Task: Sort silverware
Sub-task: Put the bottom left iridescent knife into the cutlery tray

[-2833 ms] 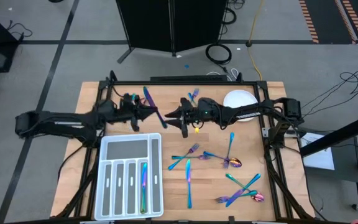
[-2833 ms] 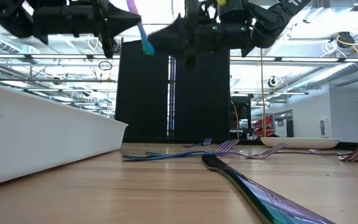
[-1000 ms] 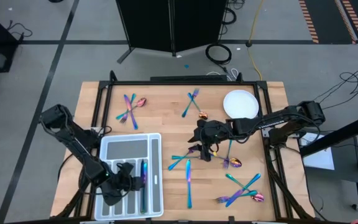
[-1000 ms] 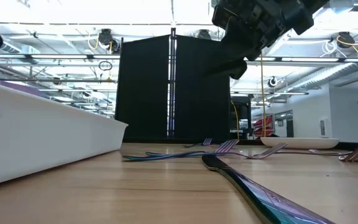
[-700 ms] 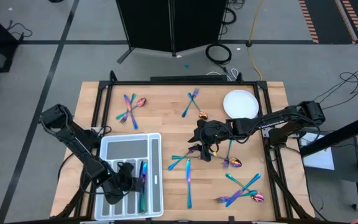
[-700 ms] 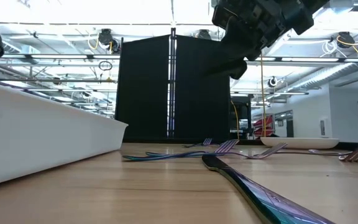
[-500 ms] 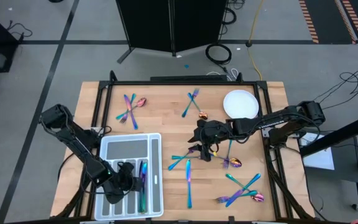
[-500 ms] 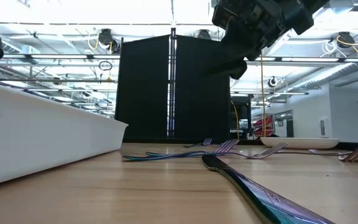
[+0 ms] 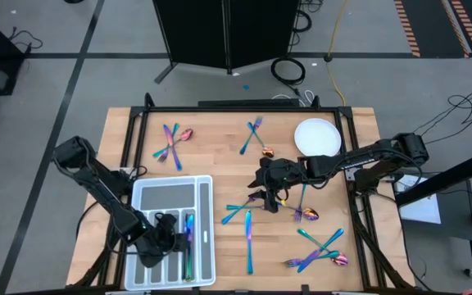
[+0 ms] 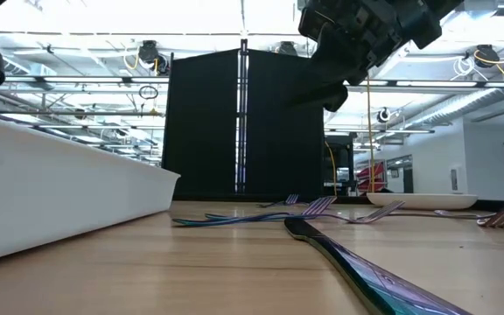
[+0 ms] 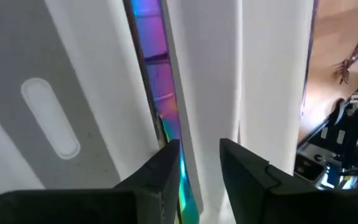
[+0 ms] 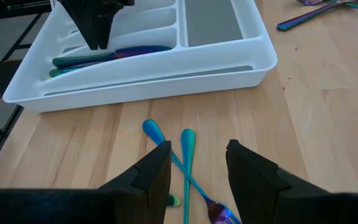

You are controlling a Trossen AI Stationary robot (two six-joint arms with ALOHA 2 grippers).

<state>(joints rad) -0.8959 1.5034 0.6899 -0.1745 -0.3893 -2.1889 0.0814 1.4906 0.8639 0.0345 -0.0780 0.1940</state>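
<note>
On the wooden table [image 9: 220, 156], the white tray [image 9: 170, 190] has silverware in one long slot, where the left gripper [image 9: 173, 236] releases a rainbow piece [image 11: 160, 93], jaws apart. The right gripper [image 9: 267, 199] hovers, jaws apart, over two crossed utensils [image 12: 179, 155]; it likely descends and closes next.
</note>
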